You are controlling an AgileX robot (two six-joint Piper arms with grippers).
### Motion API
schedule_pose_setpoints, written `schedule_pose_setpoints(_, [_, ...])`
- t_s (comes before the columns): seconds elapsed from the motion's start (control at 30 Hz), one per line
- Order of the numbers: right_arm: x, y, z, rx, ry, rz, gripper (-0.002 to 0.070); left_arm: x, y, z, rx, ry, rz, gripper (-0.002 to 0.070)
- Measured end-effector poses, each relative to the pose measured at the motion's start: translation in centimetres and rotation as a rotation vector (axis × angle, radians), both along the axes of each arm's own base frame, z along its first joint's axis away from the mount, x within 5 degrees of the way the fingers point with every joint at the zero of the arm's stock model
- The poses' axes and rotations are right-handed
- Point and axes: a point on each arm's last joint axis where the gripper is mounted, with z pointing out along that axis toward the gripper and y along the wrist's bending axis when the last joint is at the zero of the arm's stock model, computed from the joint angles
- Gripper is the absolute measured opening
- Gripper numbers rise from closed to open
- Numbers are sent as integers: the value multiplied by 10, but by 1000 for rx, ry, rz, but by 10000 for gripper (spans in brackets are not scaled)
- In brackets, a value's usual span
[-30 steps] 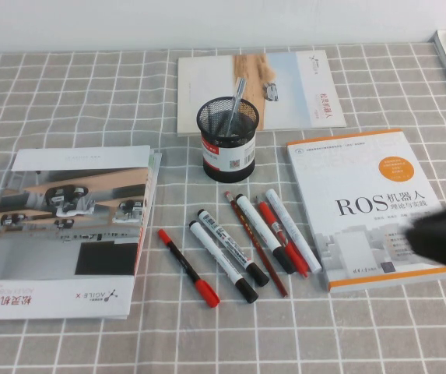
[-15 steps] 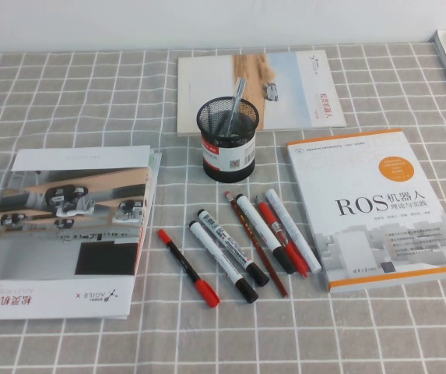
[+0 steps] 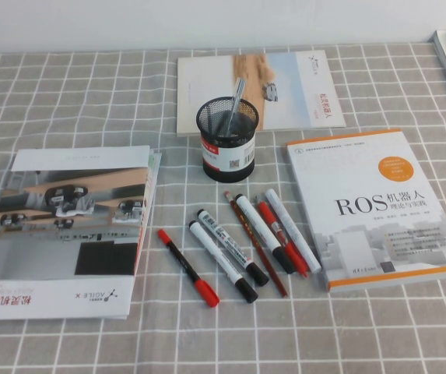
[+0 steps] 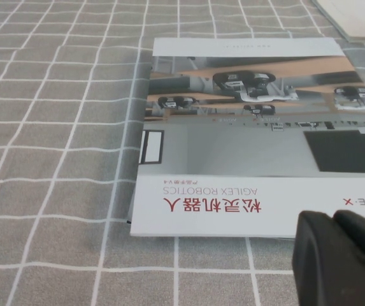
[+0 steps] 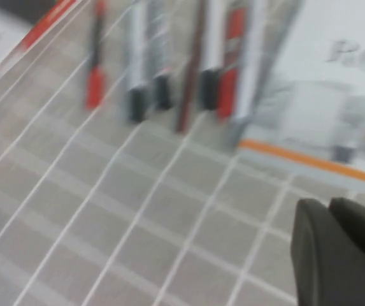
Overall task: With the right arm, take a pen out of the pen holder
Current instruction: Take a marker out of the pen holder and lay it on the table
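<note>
While both are closed, the right gripper [image 5: 330, 205] hangs over the grey checked cloth [image 5: 106, 210] and the left gripper [image 4: 333, 217] by the white booklet [image 4: 233, 146]; shut fingers [image 5: 309, 255] could tip the black mesh pen holder [image 3: 228, 144] holding the clear pen [image 3: 237, 100].

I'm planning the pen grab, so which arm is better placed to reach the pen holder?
Right, probably. The right gripper, shut, hangs near the loose pens beside the ROS book, with the pen holder just beyond them. The left gripper, shut, sits by the brochure, farther left.
</note>
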Motion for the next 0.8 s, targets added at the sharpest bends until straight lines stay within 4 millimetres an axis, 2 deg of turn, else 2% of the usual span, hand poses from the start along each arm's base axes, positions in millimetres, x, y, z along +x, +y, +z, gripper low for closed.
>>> schedule_pose_setpoints(0.17, [2, -33, -28, 124, -100, -282, -12, 0, 0, 0, 0, 0, 0, -5])
schedule_pose_setpoints(0.27, [-6, -50, -48, 143, -205, -423, -12, 0, 0, 0, 0, 0, 0, -5])
schedule_pose_setpoints(0.43, [-23, -63, -79, 166, -351, -542, -12, 0, 0, 0, 0, 0, 0, -5])
schedule_pose_setpoints(0.63, [-36, -67, -79, 181, -440, -587, -12, 0, 0, 0, 0, 0, 0, -5])
schedule_pose_setpoints(0.8, [-43, -68, -88, 163, -370, -608, -12, 0, 0, 0, 0, 0, 0, -5])
